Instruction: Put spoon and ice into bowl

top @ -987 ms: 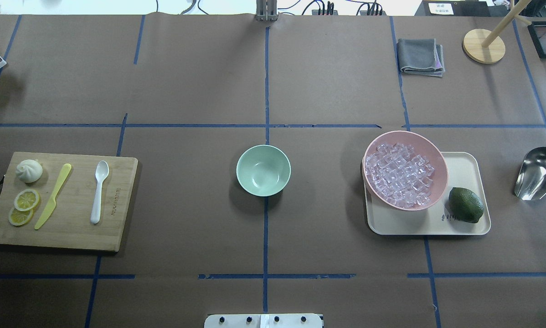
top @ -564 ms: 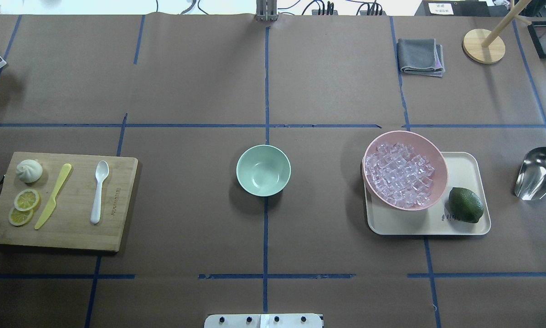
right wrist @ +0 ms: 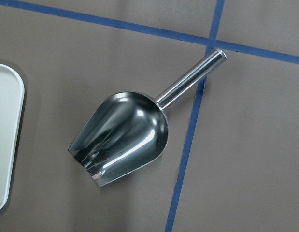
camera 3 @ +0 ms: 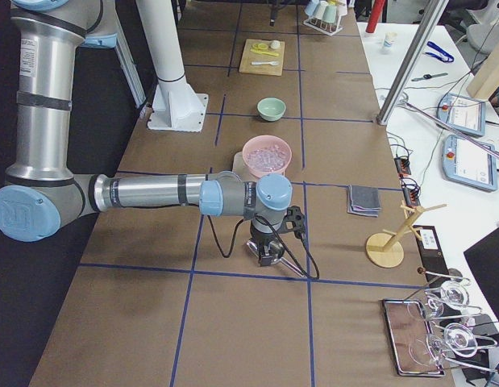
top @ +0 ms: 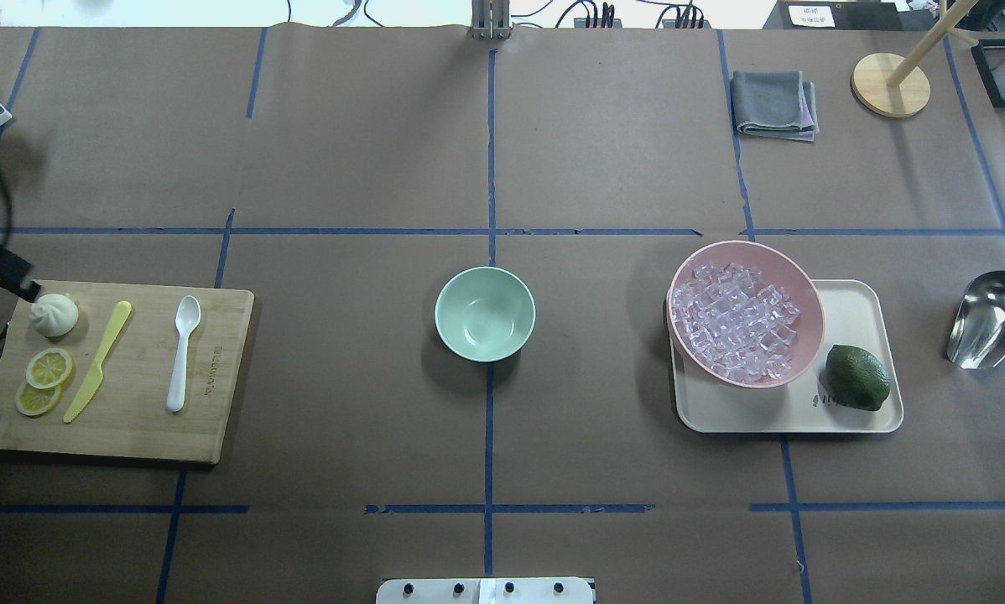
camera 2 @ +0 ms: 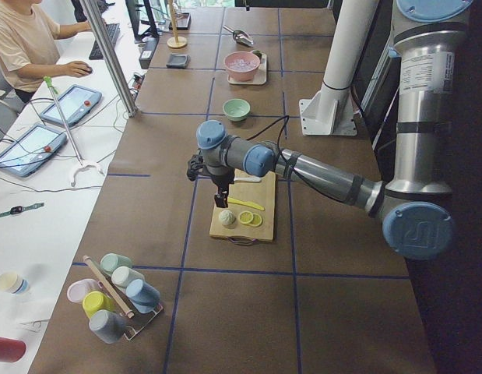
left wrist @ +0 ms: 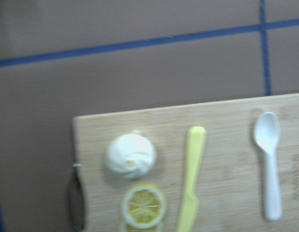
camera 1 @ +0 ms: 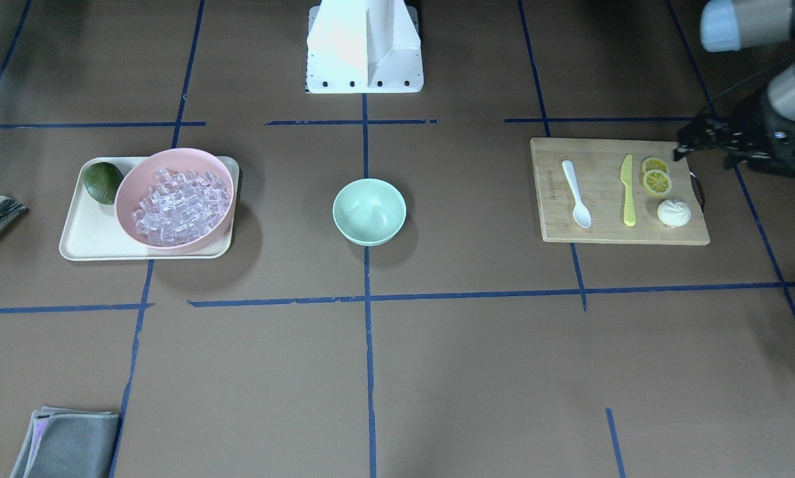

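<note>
The white spoon (top: 182, 352) lies on the cutting board (top: 142, 419) at the left, scoop away from the robot; it also shows in the left wrist view (left wrist: 268, 164). The clear ice cubes (top: 736, 323) fill the pink bowl (top: 750, 247) on the right. The mint-green bowl (top: 485, 314) stands empty at the table's middle. My left gripper (top: 23, 283) hovers at the board's far left corner, beside the bun; it is open. My right gripper (camera 3: 265, 250) hangs above a steel scoop (right wrist: 122, 135), seen only from the side; it is open.
A yellow-green knife (top: 98, 361), a white bun (top: 54, 315) and lemon slices (top: 49, 367) share the board. The pink bowl sits on a cream tray (top: 855, 306) with an avocado (top: 857, 377). A grey cloth (top: 773, 103) and a wooden stand (top: 891, 84) are at the far right.
My left gripper has come into the overhead view at the left edge, by the board's far corner. Nothing on the table has moved.
</note>
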`<state>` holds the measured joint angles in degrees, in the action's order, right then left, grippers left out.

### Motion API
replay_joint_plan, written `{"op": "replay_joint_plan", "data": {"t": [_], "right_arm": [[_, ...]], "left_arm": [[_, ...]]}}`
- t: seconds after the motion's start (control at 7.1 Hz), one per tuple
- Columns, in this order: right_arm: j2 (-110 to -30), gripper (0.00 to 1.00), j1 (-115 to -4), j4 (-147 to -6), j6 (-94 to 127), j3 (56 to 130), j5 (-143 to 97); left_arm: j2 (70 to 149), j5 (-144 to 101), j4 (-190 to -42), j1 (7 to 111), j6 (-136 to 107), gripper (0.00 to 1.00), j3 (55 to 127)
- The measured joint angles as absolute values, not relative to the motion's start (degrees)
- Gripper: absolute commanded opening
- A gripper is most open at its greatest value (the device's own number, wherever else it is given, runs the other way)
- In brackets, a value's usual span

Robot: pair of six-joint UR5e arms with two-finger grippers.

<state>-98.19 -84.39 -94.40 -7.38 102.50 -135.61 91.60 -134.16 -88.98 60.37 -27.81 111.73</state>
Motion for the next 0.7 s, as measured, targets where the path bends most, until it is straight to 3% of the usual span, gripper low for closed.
{"op": "replay_joint_plan", "data": {"t": [0.28,0.7], "right_arm": [[-97.91,1.0,-84.38,-94.39,-7.31,102.44,-136.65],[-97.35,1.0,-84.24,-92.81,-7.42,102.19,-137.56]], "left_arm": [[96.17,-126.31,-91.48,49.26,-39.61,1.0,110.97],[99.04,-119.99,-97.19,43.03,-47.19,1.0,105.38]]}}
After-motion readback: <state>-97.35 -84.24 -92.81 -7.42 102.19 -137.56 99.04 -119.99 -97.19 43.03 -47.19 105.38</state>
